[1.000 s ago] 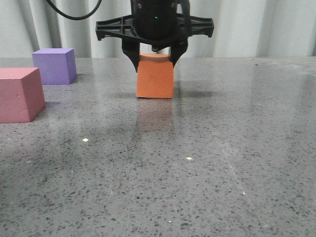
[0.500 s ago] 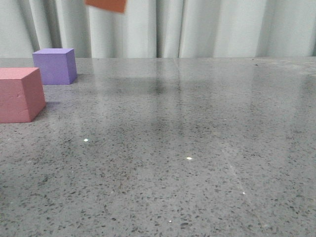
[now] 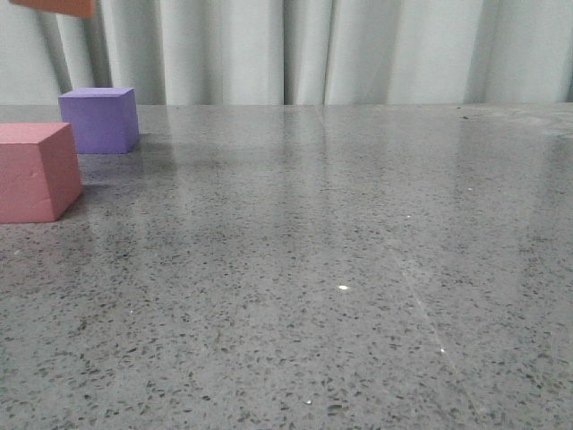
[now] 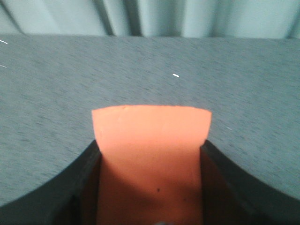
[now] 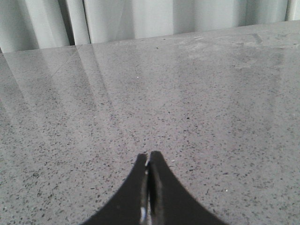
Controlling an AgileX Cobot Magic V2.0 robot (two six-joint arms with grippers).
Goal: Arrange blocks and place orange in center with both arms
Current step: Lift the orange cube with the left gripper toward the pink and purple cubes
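Fingers (image 4: 89, 183) of the left gripper (image 4: 150, 187) pinch the orange cube (image 4: 151, 140) from both sides — it is held in the air above the grey speckled table (image 3: 358, 269), and in the front view only its lower edge shows at the upper left corner. Right gripper (image 5: 148, 187) has its fingers pressed together over bare stone. On the table's left side sit the pink-red cube (image 3: 34, 172) and, behind it, the purple cube (image 3: 100, 119) — near each other, not touching. Pale curtains (image 3: 358, 49) hang behind.
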